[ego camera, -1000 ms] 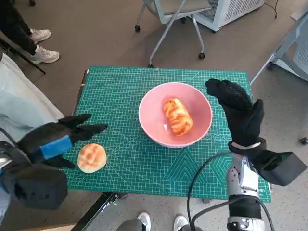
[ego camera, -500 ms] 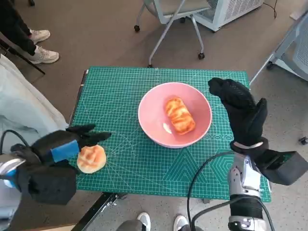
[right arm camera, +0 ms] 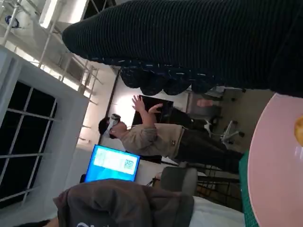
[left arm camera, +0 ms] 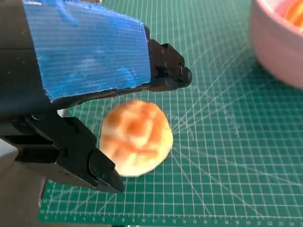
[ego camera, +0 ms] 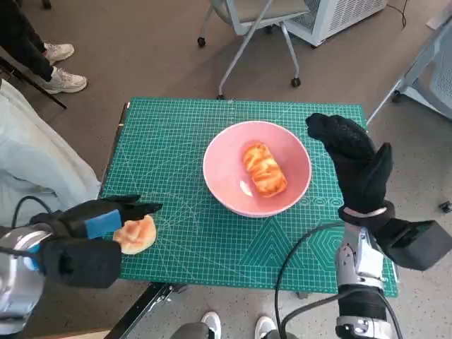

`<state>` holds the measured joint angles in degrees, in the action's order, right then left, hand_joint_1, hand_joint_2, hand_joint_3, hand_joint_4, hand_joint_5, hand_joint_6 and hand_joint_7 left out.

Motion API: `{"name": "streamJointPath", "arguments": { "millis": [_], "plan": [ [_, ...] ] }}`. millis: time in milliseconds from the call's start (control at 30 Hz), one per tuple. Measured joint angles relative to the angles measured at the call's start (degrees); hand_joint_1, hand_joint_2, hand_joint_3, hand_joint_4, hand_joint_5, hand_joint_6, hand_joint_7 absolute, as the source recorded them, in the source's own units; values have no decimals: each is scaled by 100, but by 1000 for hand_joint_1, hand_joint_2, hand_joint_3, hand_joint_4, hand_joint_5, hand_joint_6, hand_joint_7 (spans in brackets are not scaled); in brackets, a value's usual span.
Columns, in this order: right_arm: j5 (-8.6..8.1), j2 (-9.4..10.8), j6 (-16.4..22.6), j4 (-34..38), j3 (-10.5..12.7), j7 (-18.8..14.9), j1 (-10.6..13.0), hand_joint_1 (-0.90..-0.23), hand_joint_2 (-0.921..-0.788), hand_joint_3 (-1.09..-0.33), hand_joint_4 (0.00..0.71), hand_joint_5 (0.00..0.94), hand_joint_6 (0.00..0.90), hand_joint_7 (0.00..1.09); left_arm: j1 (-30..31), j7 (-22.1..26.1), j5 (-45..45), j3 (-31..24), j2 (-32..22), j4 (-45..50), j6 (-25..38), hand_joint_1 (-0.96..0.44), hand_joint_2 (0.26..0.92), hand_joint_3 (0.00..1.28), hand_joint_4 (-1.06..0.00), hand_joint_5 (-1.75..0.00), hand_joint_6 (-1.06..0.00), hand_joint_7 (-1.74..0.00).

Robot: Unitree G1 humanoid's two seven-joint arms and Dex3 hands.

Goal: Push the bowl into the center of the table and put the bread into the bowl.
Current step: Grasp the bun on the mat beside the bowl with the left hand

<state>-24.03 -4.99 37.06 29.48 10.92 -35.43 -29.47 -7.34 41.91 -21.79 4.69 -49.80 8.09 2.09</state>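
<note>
A pink bowl (ego camera: 224, 185) stands near the middle of the green cutting mat (ego camera: 176, 141), with a long glazed bread (ego camera: 264, 169) inside it. A round scored bun (ego camera: 138, 234) lies on the mat's front left corner. My left hand (ego camera: 92, 220) hovers over the bun with fingers spread, partly covering it; the left wrist view shows the bun (left arm camera: 136, 137) between the black fingers (left arm camera: 71, 151), not gripped. My gloved right hand (ego camera: 353, 161) is raised upright just right of the bowl's rim, holding nothing. The bowl's rim (right arm camera: 270, 165) shows in the right wrist view.
The mat's front edge lies just under the bun. A rolling chair (ego camera: 258, 21) stands behind the table, and a person's legs and shoes (ego camera: 49, 67) at the far left. Pale cloth (ego camera: 35, 155) lies left of the table. A person (right arm camera: 156, 137) shows in the right wrist view.
My left hand has lowered over the round bun, now partly covering it. The right hand, the bowl and the bread inside have hardly moved.
</note>
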Motion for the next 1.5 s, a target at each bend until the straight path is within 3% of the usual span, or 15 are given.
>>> {"name": "streamJointPath", "arguments": {
  "millis": [133,233,400,533,567,600,700,933,1500],
  "plan": [
    [4,0,0,-2,-5,1,-9,-667,-921,-822,157,1,39,495,-129,-2,-94,175,68,-271,32,150,757,42,-318,-25,-403,-32],
    [4,0,0,-4,-5,1,-10,-667,-921,-822,157,1,39,494,-262,-2,-158,297,87,-523,31,136,769,117,-463,-24,-525,-29],
    [4,0,0,-4,-2,2,-10,-667,-921,-822,157,1,40,493,-471,-17,-256,394,87,-785,12,126,675,417,-756,-53,-736,-51],
    [4,0,0,0,-3,1,-11,-666,-921,-824,156,0,39,492,-583,-87,-266,422,86,-922,-125,127,675,472,-905,-109,-856,-103],
    [4,0,0,1,-1,1,-11,-666,-921,-825,155,0,38,492,-592,-120,-270,425,86,-954,-174,82,764,341,-828,-483,-739,-520],
    [4,0,0,3,0,1,-11,-666,-921,-826,155,0,38,492,-597,-157,-277,429,86,-990,-230,53,820,266,-769,-735,-654,-798],
    [4,0,1,18,2,1,-12,-666,-921,-826,154,0,37,493,-623,-313,-314,451,85,-1160,-460,18,888,156,-721,-1024,-576,-1095],
    [0,0,1,73,14,0,-19,-666,-921,-826,155,0,37,493,-642,-588,-329,462,85,-1383,-855,3,914,65,-744,-1152,-613,-1118],
    [0,5,3,83,10,0,-27,-664,-921,-824,156,1,39,492,-533,-634,-243,214,80,-1065,-926,3,914,34,-781,-1107,-641,-1109]
  ]
}}
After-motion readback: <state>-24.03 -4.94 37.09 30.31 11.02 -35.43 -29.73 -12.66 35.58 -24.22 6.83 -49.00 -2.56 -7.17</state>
